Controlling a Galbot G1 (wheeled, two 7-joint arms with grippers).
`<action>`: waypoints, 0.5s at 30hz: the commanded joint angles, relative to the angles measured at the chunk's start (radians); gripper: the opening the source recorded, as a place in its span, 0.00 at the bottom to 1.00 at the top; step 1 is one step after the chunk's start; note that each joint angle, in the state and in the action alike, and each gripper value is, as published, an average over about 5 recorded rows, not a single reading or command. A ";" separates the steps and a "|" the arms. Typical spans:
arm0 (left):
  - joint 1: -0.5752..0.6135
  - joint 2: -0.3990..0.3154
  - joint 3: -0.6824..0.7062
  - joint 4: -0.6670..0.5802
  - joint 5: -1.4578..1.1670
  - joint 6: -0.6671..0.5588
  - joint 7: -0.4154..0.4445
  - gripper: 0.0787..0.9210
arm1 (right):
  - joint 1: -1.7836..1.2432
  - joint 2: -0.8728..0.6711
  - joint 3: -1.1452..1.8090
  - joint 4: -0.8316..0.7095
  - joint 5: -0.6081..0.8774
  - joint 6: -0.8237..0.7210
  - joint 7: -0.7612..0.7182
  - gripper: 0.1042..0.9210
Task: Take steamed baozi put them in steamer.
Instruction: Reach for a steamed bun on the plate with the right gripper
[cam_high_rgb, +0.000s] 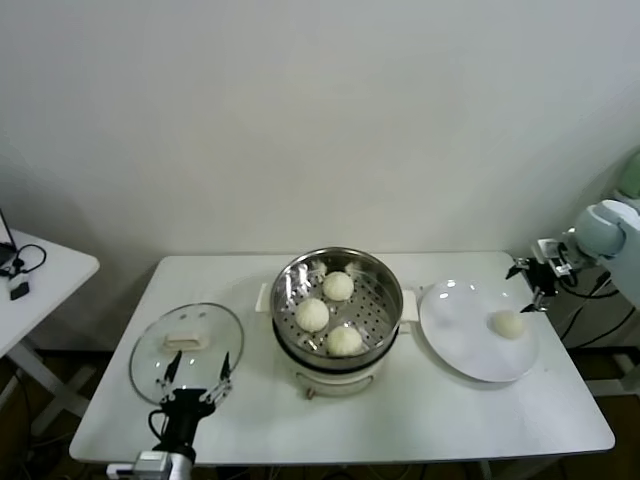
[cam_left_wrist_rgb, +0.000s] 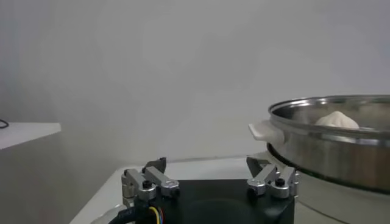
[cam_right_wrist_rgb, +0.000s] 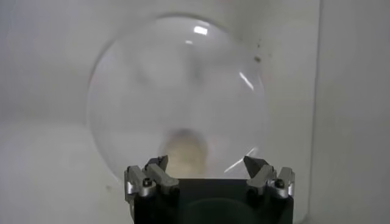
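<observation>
Three steamed baozi (cam_high_rgb: 338, 286) already sit on the perforated floor of the steamer (cam_high_rgb: 380, 290), which stands at the middle of the worktop (cam_high_rgb: 400, 420), slightly toward its back edge. One bun is left: the last baozi (cam_high_rgb: 508, 323) lies on the white plate (cam_high_rgb: 455, 330) toward the worktop's right edge, on the plate's right side. So the task appears to be three-quarters done, and the step in hand is the fetch of the fourth bun.

The right hand (cam_high_rgb: 538, 282) hangs above the plate's back-right rim, near the bun but apart from it, its fingers spread wide and holding nothing. From the right wrist view the bun shows as a pale blur (cam_right_wrist_rgb: 186, 152) on the plate roughly between the fingertips. The next move probably calls for a descent straight onto the bun, a soft closing so the dough is not crushed, then a lift and a carry leftward over the steamer's rim to the free spot on its floor.

The left hand (cam_high_rgb: 198, 384) waits near the worktop's front-left, above the glass lid (cam_high_rgb: 150, 350), fingers apart and empty.

No brand, label or writing can be read on any item.
</observation>
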 joint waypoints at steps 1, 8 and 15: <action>0.004 -0.004 0.001 0.004 -0.002 0.002 0.002 0.88 | -0.130 0.157 0.219 -0.269 -0.268 0.085 -0.033 0.88; 0.000 0.001 -0.001 0.009 0.015 0.003 0.003 0.88 | -0.150 0.218 0.233 -0.323 -0.294 0.086 -0.041 0.88; -0.003 -0.001 -0.001 0.023 0.016 0.004 0.002 0.88 | -0.159 0.258 0.257 -0.374 -0.357 0.107 -0.034 0.88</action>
